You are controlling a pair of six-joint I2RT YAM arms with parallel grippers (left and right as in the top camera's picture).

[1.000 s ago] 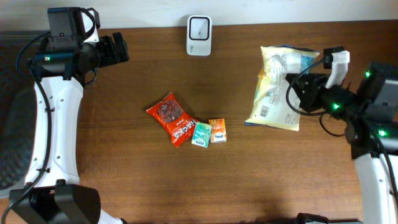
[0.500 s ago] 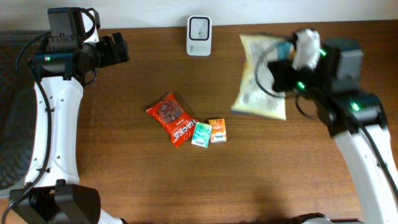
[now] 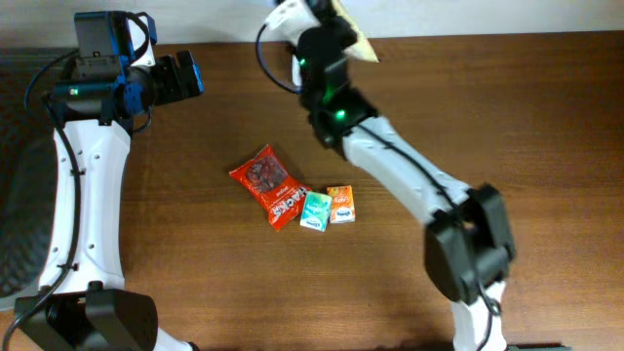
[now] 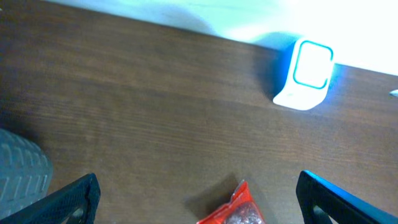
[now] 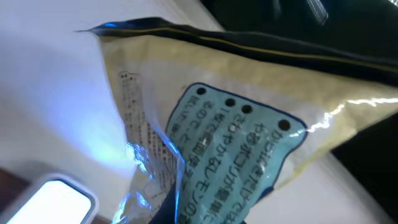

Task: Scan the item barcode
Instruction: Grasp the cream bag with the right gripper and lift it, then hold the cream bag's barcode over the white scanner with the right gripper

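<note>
Table (image 3: 546, 146): dark brown wood-grain top, matte with a faint soft sheen, grain running left to right. White wall (image 3: 487, 15) sits right along the table's far edge and reads pale blue-white in both wrist views. At the table's left is a grey ribbed container (image 3: 15, 175), basket or bin, can't tell which. Lighting is even and diffuse.

Overhead looks straight down; both wrist views share the scanner (image 4: 306, 74)
</note>
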